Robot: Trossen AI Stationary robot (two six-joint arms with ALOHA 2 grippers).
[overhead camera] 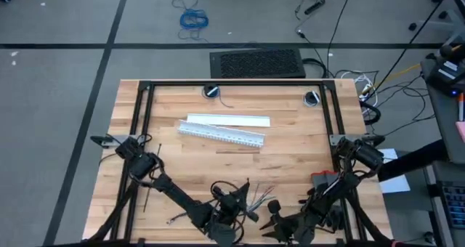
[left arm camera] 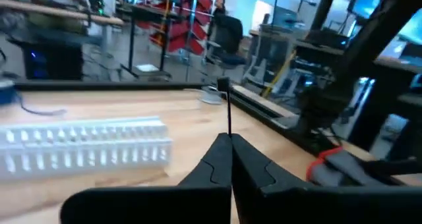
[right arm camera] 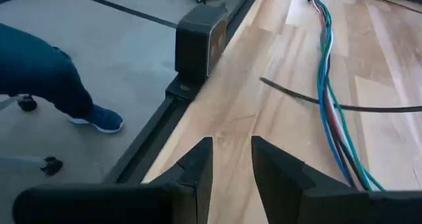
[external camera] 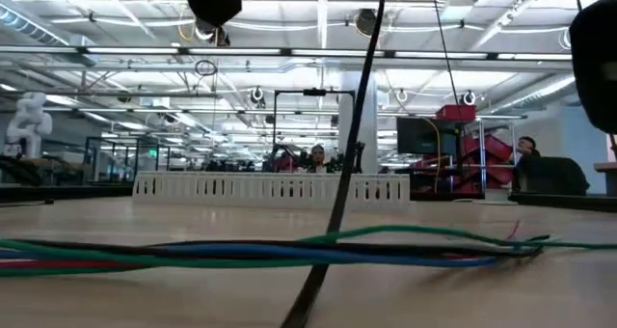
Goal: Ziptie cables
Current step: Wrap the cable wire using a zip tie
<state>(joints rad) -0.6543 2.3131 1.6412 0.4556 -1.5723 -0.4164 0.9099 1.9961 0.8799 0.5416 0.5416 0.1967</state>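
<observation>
Low view first: cables [external camera: 289, 254] lie flat across the table's near edge, a black ziptie [external camera: 342, 188] rising over them. Left wrist view: left gripper [left arm camera: 230, 147] pinched closed on that ziptie, slotted duct [left arm camera: 86, 151] beyond. Right wrist view: right gripper [right arm camera: 231, 159] slightly parted (empty) beside the bundle; in the high view both grippers sit at the front edge.

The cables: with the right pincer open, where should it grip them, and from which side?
Grip the cables mid-run, beyond where the ziptie crosses them. They lie flat and straight on the table, so come from above, fingers straddling the bundle. The right pincer is open beside it; the left pincer is shut on that ziptie.
</observation>
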